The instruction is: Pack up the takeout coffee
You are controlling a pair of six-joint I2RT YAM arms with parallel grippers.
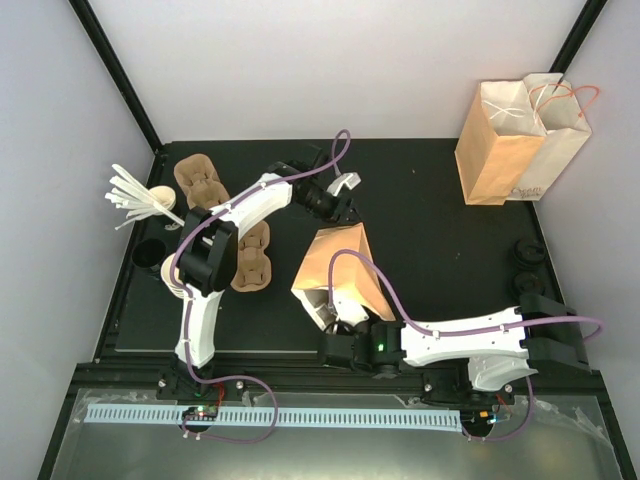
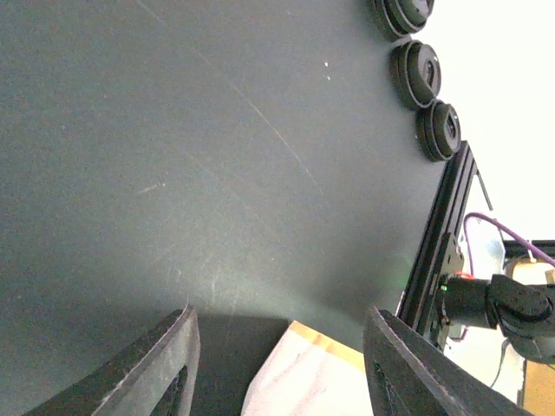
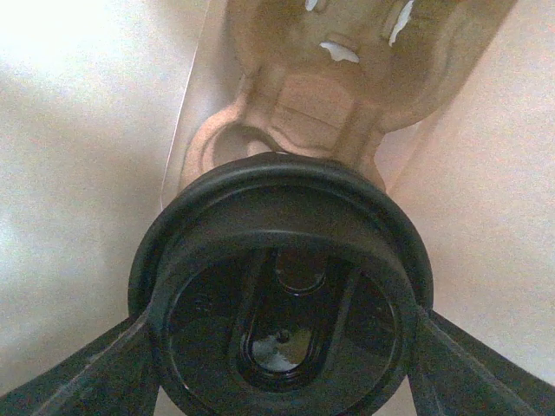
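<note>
Our right gripper (image 3: 279, 364) pinches the round, glossy black-lidded coffee (image 3: 282, 225) inside the kraft bag (image 3: 78, 173), seemingly against a moulded pulp tray (image 3: 312, 95); our left gripper (image 2: 277, 347) is spread

Black table (image 1: 420, 210): bags (image 1: 505, 150) far R, tipped bag (image 1: 345, 262) ctr, carriers (image 1: 198, 180) L, lids (image 1: 527, 256) R.

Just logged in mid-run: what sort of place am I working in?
Likely a mock café packing station on a lab bench: paper bags far right, pulp cup carriers at left, black lids along the table edge.
</note>
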